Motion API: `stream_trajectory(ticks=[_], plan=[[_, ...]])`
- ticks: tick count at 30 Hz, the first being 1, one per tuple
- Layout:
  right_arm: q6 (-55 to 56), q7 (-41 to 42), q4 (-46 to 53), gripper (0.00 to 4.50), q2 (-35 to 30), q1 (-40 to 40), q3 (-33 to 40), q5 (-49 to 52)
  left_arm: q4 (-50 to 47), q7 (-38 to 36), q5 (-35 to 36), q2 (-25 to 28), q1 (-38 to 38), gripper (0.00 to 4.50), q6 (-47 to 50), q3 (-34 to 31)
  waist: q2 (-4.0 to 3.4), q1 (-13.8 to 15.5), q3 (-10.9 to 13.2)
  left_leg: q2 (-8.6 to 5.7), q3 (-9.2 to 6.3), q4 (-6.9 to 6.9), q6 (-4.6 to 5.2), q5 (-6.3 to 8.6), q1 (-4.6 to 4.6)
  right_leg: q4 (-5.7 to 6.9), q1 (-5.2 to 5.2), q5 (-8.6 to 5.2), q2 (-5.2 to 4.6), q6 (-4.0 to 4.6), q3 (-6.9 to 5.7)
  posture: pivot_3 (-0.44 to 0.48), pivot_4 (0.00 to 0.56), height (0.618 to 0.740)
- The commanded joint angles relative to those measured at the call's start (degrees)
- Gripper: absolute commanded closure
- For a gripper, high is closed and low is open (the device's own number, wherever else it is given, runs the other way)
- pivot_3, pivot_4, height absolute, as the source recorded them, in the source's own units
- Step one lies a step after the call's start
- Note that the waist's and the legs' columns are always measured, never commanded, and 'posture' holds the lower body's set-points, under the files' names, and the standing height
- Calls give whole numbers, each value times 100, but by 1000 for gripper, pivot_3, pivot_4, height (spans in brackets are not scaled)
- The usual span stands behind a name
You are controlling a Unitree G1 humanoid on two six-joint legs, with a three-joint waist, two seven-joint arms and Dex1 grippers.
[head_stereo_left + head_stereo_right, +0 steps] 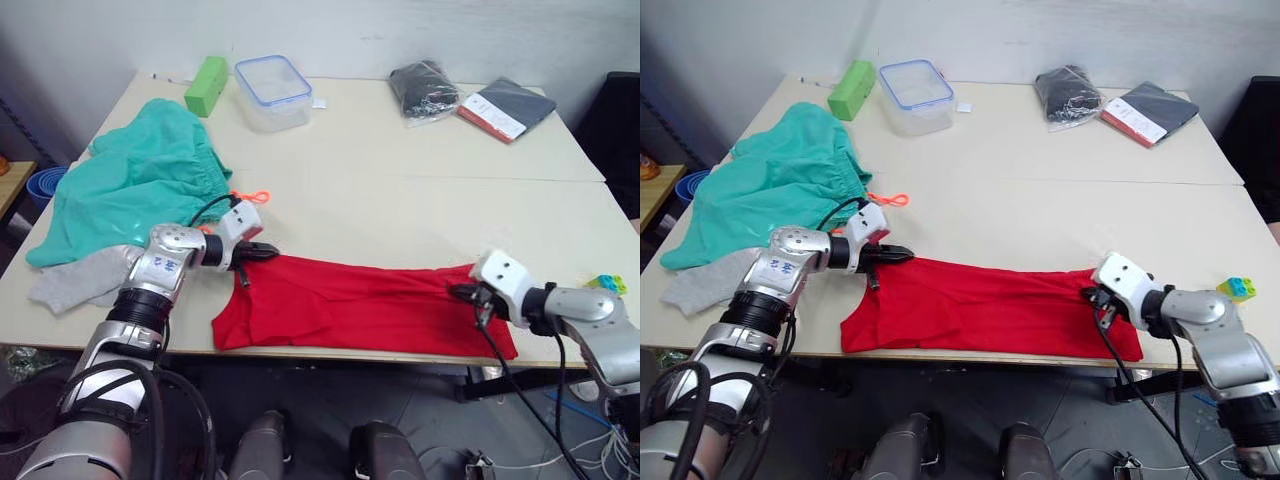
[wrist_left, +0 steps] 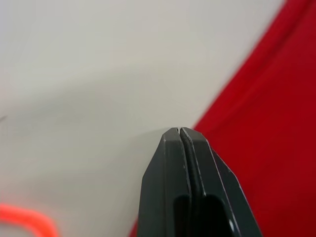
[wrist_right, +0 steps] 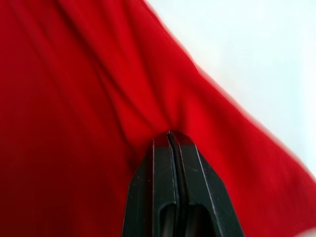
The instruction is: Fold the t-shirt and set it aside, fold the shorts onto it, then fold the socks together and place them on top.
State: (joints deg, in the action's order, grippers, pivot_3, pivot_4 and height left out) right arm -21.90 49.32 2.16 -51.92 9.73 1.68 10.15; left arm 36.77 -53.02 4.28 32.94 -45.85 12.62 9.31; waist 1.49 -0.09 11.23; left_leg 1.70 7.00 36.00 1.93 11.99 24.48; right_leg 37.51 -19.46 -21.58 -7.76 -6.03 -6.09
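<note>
T-shirt (image 1: 350, 305): red, stretched flat along the table's (image 1: 420, 190) near edge for folding. Right gripper (image 1: 468, 293): fingers closed, pinching a puckered fold of cloth. Left gripper (image 1: 262, 251): fingers pressed together at the opposite edge, cloth between them not discernible. Shorts (image 1: 135, 180) and socks (image 1: 75, 280): far left, awaiting turn.

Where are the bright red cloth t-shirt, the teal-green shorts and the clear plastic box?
Bright red cloth t-shirt (image 1: 350, 310), left eye view, middle.
Teal-green shorts (image 1: 130, 190), left eye view, centre.
Clear plastic box (image 1: 273, 92), left eye view, blue-rimmed lid.
</note>
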Motion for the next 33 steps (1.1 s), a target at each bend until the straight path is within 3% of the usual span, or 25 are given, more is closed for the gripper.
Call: stream_trajectory(ticks=[1, 5, 9, 15, 21, 33], plan=[[-246, 41, 25, 4500, -131, -116, 231, 31, 40, 245, -50, 144, 169, 4452, 128, -272, 0, -4, 0, 1, 0, 0, 0, 0, 0, 1, -1, 0, 0, 0, 1, 0, 150, 740], [-1020, 195, 582, 4500, -44, 214, 509, 654, -499, 63, 150, 140, 283, 4452, 224, -481, -2, -27, 2, 3, 4, -6, -5, 1, 2, 1, -9, 0, 3, 1, 3, 0, 150, 740], [-1835, 134, 850, 4500, 189, 1032, 501, 1196, -1438, -373, 572, 4, 330, 4452, 688, -516, -6, -27, 6, 6, 7, -6, -9, 4, 12, 2, -20, -1, 6, 1, 4, 0, 150, 740], [-1694, -178, 159, 4500, 521, 1663, -359, 514, -2620, -1034, 742, -107, 618, 4452, 1433, 141, -6, 16, 5, 0, -4, 5, -8, 2, 62, 1, -51, 0, 8, 1, -4, 0, 150, 740], [-1473, -539, -403, 4500, 446, 1258, -559, -78, -2954, -1386, 322, 194, 1246, 4452, 1359, 872, -7, 1, 3, -5, 22, 6, -1, -2, 77, 18, -81, 0, 23, -1, -6, 0, 150, 740], [-712, -926, -856, 4500, 226, 592, 592, -37, -2920, -1514, 157, 813, 1811, 4452, 802, 854, -32, -8, -31, 4, 8, -40, -22, 36, -14, -54, 18, -1, 6, 0, 7, 0, 150, 740]])
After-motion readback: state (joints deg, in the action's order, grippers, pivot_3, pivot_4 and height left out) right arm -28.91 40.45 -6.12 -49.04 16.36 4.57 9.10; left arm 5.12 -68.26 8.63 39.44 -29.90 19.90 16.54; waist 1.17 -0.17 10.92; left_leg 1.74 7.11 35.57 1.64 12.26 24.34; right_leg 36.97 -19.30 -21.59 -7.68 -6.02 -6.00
